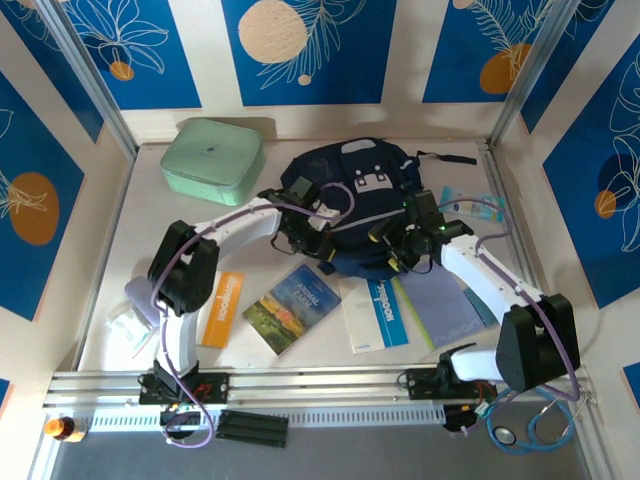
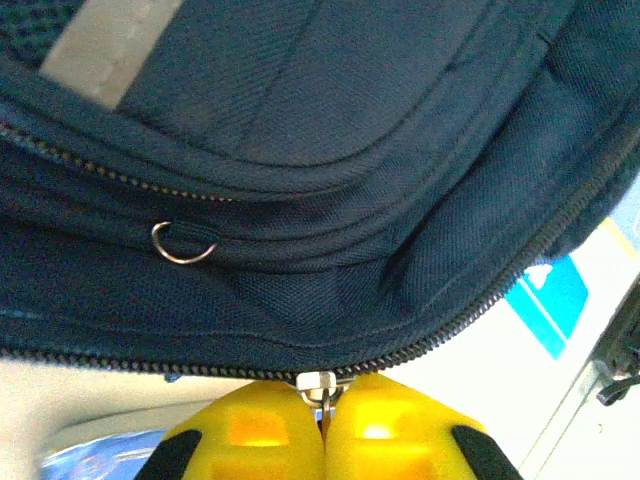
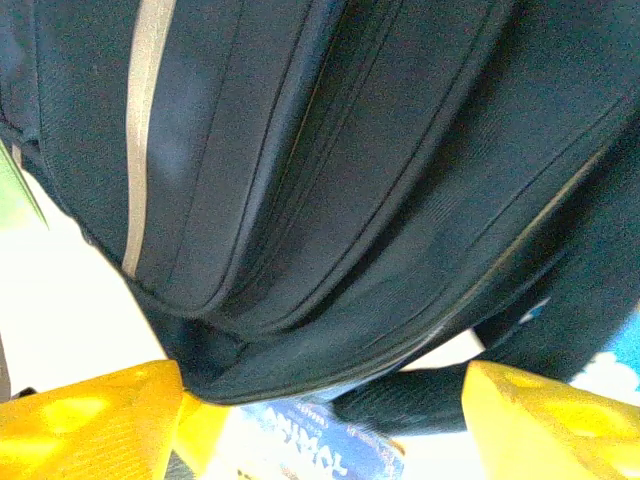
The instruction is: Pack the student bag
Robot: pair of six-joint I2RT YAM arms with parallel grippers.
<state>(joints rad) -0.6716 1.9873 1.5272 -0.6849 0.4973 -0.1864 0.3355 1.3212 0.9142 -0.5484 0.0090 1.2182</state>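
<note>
Student bag (image 1: 355,205) lay at the back-middle of the counter (image 1: 140,230), with both arms reaching to its near edge.
The left pincer (image 2: 322,425) was pressed together on the zipper pull (image 2: 318,385) of the bag's lowest zip, most likely to draw that compartment open for packing. The right pincer (image 3: 320,400) stood spread, its yellow fingers (image 3: 90,420) on either side of the bag's bottom corner and gripping nothing. I judged it was placed there to steady the fabric against the pull. A paperback (image 1: 290,308) and booklets lay on the counter just in front of the bag, not yet packed.
</note>
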